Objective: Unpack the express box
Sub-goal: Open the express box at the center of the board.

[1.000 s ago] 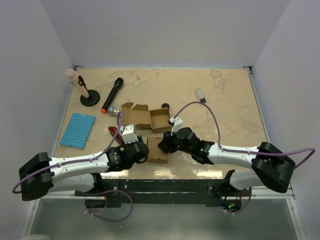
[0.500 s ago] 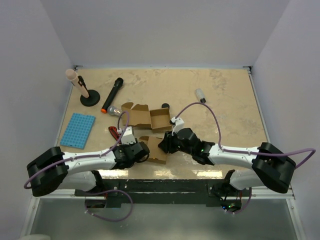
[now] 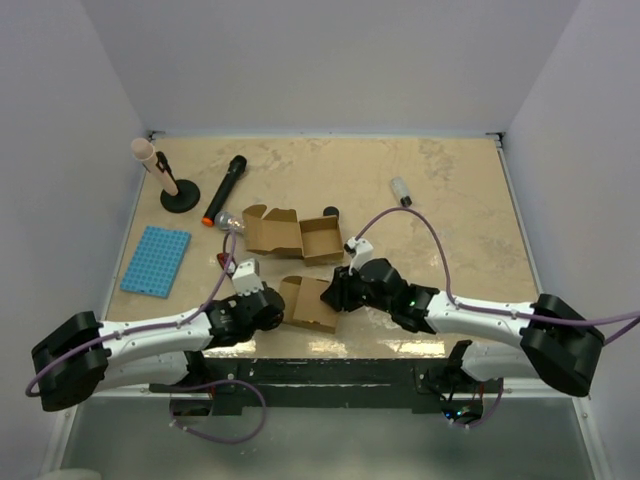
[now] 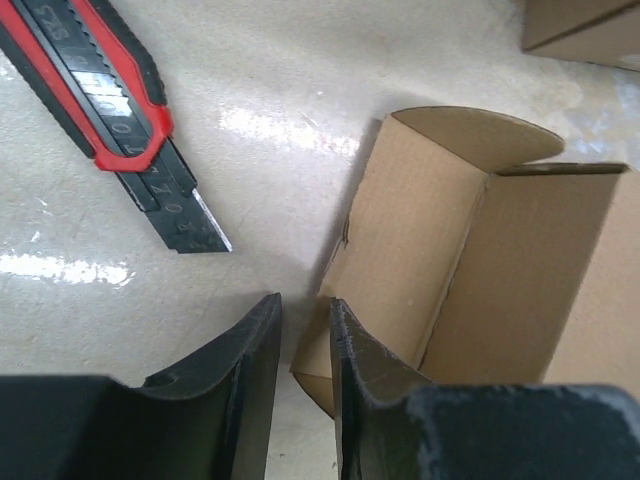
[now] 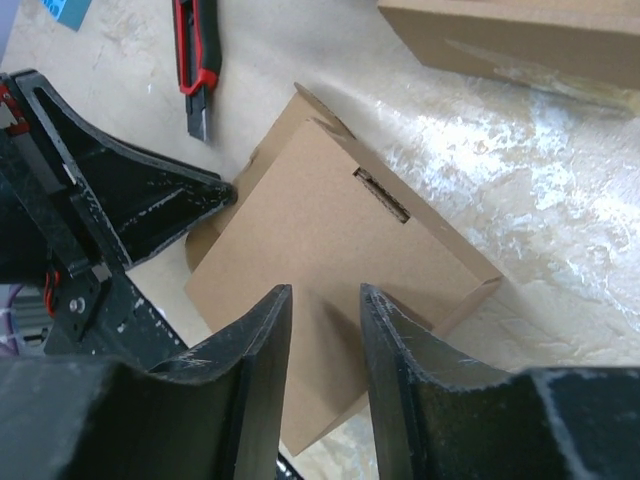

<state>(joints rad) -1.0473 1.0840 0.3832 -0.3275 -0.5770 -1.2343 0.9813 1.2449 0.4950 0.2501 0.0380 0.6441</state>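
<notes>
1. The small cardboard box (image 3: 305, 306) lies on the tan table (image 3: 450, 250) close to the front edge, between the two grippers. It is open at the end facing the left arm. It is plain brown, and no print, label or logo shows on any panel. One flat face has a narrow cut slot.
2. The left gripper (image 4: 303, 310) has its jaws only a narrow gap apart. A corner of the box's open end, below a rounded flap, sits at that gap against one finger. Whether the cardboard is actually pinched cannot be told.
3. The right gripper (image 5: 323, 292) meets the box from the opposite side with its jaws partly apart. They straddle a corner of the flat slotted panel, and cardboard fills the space between them. Whether the fingers have hold of it cannot be told.
4. The larger cardboard box (image 3: 290, 232) stands just behind the small one with its flaps open. The right wrist view shows clear tape along its side. No writing can be read on it.
5. A red-and-black utility knife (image 4: 110, 110) lies on the table beside the small box, apart from it, with its blade tip out. The black slider carries raised letters, which are too slanted to read with certainty.
6. Farther left are a blue studded plate (image 3: 157, 260), a black round-based stand (image 3: 180, 198) holding a beige cylinder, and a black cylindrical tool with an orange ring (image 3: 225, 188).
7. A small vial (image 3: 401, 190) lies well apart on the right.
</notes>
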